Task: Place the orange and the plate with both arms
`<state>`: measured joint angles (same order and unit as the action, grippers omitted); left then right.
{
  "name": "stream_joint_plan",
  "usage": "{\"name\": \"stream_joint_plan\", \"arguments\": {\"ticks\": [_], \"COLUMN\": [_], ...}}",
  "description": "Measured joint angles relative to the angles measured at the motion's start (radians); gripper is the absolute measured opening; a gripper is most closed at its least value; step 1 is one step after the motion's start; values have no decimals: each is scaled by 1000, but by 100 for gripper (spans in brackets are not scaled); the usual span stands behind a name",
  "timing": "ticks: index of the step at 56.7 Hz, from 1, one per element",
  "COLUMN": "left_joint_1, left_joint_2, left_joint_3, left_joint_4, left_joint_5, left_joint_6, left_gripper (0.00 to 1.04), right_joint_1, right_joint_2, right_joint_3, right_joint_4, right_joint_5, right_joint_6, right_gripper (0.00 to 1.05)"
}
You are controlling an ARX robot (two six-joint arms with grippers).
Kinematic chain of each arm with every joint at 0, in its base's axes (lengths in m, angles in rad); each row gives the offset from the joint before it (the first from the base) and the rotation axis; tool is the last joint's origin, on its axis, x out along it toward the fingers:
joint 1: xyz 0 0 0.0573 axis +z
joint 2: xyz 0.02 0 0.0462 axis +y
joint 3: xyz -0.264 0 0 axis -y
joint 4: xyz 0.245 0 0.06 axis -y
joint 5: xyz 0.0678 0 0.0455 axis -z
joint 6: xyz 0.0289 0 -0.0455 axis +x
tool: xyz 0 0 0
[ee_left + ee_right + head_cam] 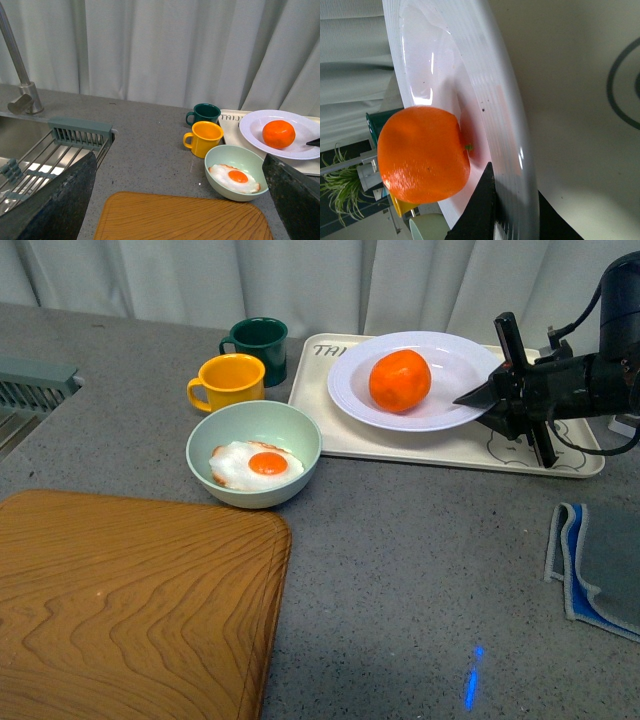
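Observation:
The orange [400, 380] lies in the white plate [450, 365], which rests on the cream tray [400, 445] at the back right. My right gripper [490, 400] is shut on the plate's right rim, one finger above it and one below. In the right wrist view the orange [422, 155] sits inside the plate [490, 100] and a black fingertip [480, 210] presses on the rim. My left gripper [180, 200] is open and empty, its fingers [55, 200] wide apart above the wooden board [182, 217]. The orange [278, 134] and plate [255, 131] show far off in the left wrist view.
A pale green bowl [254, 430] with a fried egg stands left of the tray. A yellow mug [230, 382] and a dark green mug [258, 338] stand behind it. A wooden board [130, 610] fills the front left. A grey-blue cloth [600, 570] lies at right. A sink rack [55, 150] is at far left.

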<state>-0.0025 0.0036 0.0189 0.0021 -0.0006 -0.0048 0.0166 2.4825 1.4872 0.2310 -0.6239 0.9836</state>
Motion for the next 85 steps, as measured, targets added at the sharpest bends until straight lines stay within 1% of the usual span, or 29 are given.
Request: {"name": "stream_joint_plan", "arguments": {"ticks": [8, 11, 21, 23, 26, 27, 31, 32, 33, 34, 35, 36, 37, 38, 39, 40, 41, 42, 44, 46, 50, 51, 53, 54, 55, 56, 61, 85], "left_joint_1": [0, 0, 0, 0, 0, 0, 0, 0, 0, 0, 0, 0, 0, 0, 0, 0, 0, 0, 0, 0, 0, 0, 0, 0, 0, 0, 0, 0], "left_joint_2": [0, 0, 0, 0, 0, 0, 0, 0, 0, 0, 0, 0, 0, -1, -1, -1, -1, 0, 0, 0, -1, 0, 0, 0, 0, 0, 0, 0], "left_joint_3": [0, 0, 0, 0, 0, 0, 0, 0, 0, 0, 0, 0, 0, 0, 0, 0, 0, 0, 0, 0, 0, 0, 0, 0, 0, 0, 0, 0], "left_joint_4": [0, 0, 0, 0, 0, 0, 0, 0, 0, 0, 0, 0, 0, 0, 0, 0, 0, 0, 0, 0, -1, -1, -1, -1, -1, -1, -1, -1], "left_joint_5": [0, 0, 0, 0, 0, 0, 0, 0, 0, 0, 0, 1, 1, 1, 1, 0, -1, -2, -2, -2, -1, -1, -1, -1, -1, -1, -1, -1], "left_joint_6": [0, 0, 0, 0, 0, 0, 0, 0, 0, 0, 0, 0, 0, 0, 0, 0, 0, 0, 0, 0, 0, 0, 0, 0, 0, 0, 0, 0], "left_gripper": [98, 98, 98, 98, 98, 98, 98, 98, 98, 98, 98, 98, 98, 98, 98, 98, 98, 98, 98, 98, 98, 98, 98, 98, 98, 98, 98, 98], "right_joint_1": [0, 0, -10, -12, -19, -21, -26, -26, -25, -24, -22, -19, -18, -18, -18, -18, -18, -18, -18, -18, -18, -18, -18, -18, -18, -18, -18, -18], "right_joint_2": [6, 3, -49, -61, -112, -142, -238, -253, -275, -285, -305, -328, -340, -367, -383, -417, -436, -480, -558, -706, -928, -952, -1044, -1064, -1119, -1136, -1285, -1628], "right_joint_3": [15, 6, -83, -101, -161, -193, -286, -319, -365, -389, -435, -487, -515, -572, -602, -661, -690, -743, -817, -926, -1091, -1111, -1191, -1210, -1263, -1280, -1370, -1457], "right_joint_4": [-21, -28, -39, -30, -21, -16, 31, 96, 195, 249, 356, 460, 512, 613, 663, 755, 774, 857, 908, 941, 946, 943, 917, 908, 883, 876, 819, 578], "right_joint_5": [12, 27, 95, 103, 116, 126, 143, 192, 259, 277, 375, 431, 480, 529, 549, 579, 587, 612, 622, 624, 624, 624, 624, 624, 624, 624, 624, 624], "right_joint_6": [-31, -63, -194, -212, -262, -293, -372, -418, -456, -483, -542, -599, -641, -694, -718, -753, -775, -811, -860, -906, -945, -948, -957, -960, -963, -965, -976, -978], "right_gripper": [5, 15, 42, 46, 56, 62, 76, 75, 73, 71, 67, 64, 62, 58, 57, 53, 51, 48, 42, 33, 19, 17, 10, 8, 3, 1, 1, 1]}}
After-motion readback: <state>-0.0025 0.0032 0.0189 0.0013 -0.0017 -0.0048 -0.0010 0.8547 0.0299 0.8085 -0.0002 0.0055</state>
